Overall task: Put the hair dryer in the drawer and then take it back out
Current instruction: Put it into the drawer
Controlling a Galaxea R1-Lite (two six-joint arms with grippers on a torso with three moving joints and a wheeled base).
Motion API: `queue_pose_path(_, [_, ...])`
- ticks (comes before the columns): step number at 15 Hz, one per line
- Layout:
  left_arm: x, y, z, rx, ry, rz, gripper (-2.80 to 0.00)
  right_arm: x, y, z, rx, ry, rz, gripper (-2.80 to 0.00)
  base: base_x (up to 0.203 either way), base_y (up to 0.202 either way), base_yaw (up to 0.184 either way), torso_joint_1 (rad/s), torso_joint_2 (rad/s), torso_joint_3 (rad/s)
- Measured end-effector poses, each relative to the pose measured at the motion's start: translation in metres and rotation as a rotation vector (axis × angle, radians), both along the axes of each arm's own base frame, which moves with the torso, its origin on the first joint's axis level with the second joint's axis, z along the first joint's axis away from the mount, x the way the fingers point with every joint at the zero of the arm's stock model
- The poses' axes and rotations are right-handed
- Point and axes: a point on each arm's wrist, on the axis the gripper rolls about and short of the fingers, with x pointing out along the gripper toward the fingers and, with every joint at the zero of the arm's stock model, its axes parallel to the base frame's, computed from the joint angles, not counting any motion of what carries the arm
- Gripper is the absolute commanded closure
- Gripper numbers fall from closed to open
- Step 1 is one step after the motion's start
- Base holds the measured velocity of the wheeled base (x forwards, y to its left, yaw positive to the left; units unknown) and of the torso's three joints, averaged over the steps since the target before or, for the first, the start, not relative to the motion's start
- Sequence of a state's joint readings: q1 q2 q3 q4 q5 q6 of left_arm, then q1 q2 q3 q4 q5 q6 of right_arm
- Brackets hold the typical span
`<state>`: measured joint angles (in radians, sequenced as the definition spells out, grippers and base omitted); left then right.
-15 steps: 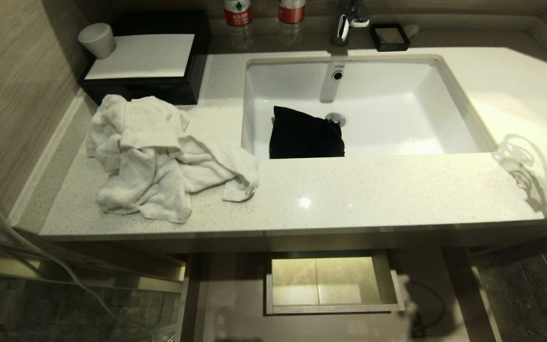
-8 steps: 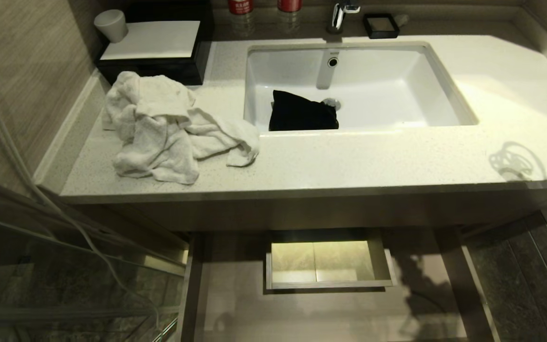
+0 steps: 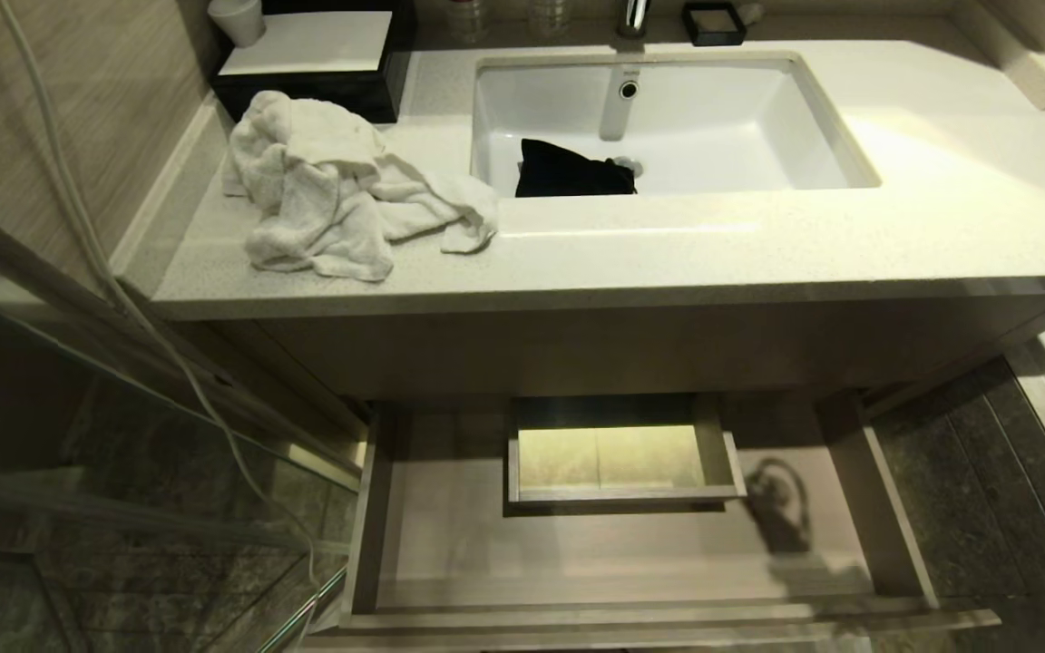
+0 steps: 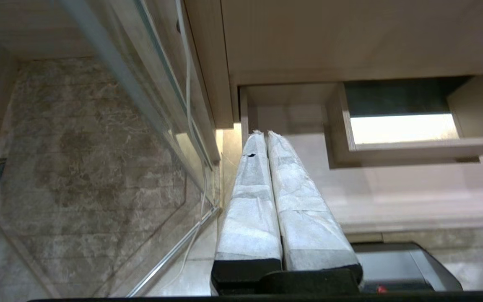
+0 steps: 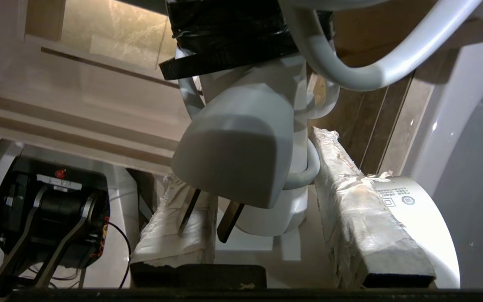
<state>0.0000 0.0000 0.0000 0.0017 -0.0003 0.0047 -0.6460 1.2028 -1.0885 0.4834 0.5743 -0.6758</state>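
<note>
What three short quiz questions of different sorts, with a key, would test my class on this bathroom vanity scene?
1. True or false: the drawer under the counter stands open.
2. What does the right gripper hold? A) the white towel B) the hair dryer C) nothing
3. Fill in: the black cloth lies in the ____.

Key: 1 true. 2 B; the padded fingers flank the dryer's body and cord. 3 sink. The left gripper, fingers together, holds nothing.

White and black over pale wood grain

White hair dryer (image 5: 241,159); light wood-grain drawer (image 3: 450,544); crumpled white towel (image 3: 332,190) on speckled cream bench (image 3: 713,254); black cloth (image 3: 572,172) in white sink (image 3: 740,118).
</note>
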Motion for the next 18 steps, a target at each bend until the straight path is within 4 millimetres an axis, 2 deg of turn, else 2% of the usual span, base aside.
queue_pose_path(6, [0.000,0.000,0.000,0.000,0.000,0.000,0.00,-0.007,0.006,-0.007,-0.002,0.010,0.010,0.00,0.000,0.000,0.000,-0.226,-0.01,-0.244])
queue_pose_path(18, [0.000,0.000,0.000,0.000,-0.001,0.000,0.00,-0.021,0.016,-0.022,0.014,0.033,0.011,0.00,0.000,0.000,0.000,-0.028,0.03,0.007])
